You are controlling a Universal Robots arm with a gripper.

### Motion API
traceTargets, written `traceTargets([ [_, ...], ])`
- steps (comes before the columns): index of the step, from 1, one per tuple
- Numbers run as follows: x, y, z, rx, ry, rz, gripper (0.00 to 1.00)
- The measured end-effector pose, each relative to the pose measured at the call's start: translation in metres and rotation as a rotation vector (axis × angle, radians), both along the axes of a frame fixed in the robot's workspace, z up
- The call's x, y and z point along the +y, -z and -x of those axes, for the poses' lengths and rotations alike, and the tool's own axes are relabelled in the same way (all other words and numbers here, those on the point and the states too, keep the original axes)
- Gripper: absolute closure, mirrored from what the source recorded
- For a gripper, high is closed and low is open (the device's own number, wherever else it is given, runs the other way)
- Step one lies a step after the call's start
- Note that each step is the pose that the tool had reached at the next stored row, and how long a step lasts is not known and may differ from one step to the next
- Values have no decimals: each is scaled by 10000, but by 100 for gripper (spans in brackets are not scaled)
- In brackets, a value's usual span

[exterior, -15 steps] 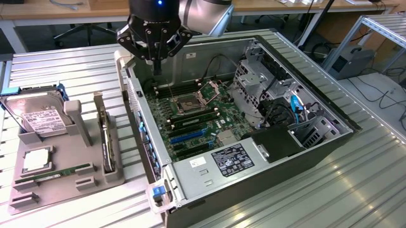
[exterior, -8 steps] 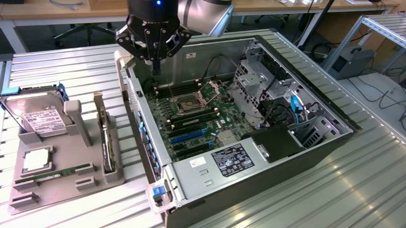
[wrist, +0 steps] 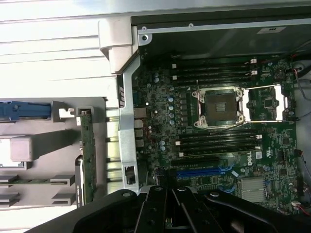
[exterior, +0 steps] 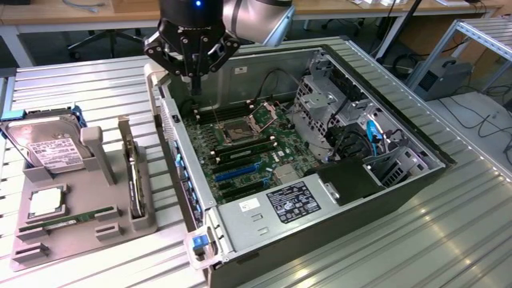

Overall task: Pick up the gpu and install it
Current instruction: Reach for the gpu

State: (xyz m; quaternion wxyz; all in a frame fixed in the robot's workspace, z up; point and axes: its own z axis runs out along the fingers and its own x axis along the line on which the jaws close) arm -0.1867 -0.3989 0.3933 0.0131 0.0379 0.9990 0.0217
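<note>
On the ribbed metal bench (exterior: 80,90), at the exterior view's left: grey holder (exterior: 76,247), carrying a hard drive (exterior: 50,153) at its far end and a memory stick (exterior: 76,217) standing on edge nearer.

The gpu (exterior: 135,180) stands on edge in a slot along the holder's right side, just beside the case. Nothing touches it.

At the exterior view's right of the holder: open computer case (exterior: 264,66), with the motherboard (exterior: 248,159) and processor socket (exterior: 238,129) exposed.

Gripper (exterior: 196,90): hangs above the far left part of the motherboard, clenched to a point and grasping nothing, well apart from the gpu.
</note>
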Motion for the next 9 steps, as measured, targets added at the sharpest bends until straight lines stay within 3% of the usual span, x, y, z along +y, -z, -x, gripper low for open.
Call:
traceTargets([
  [9,0,0,30,0,0,0,89],
])
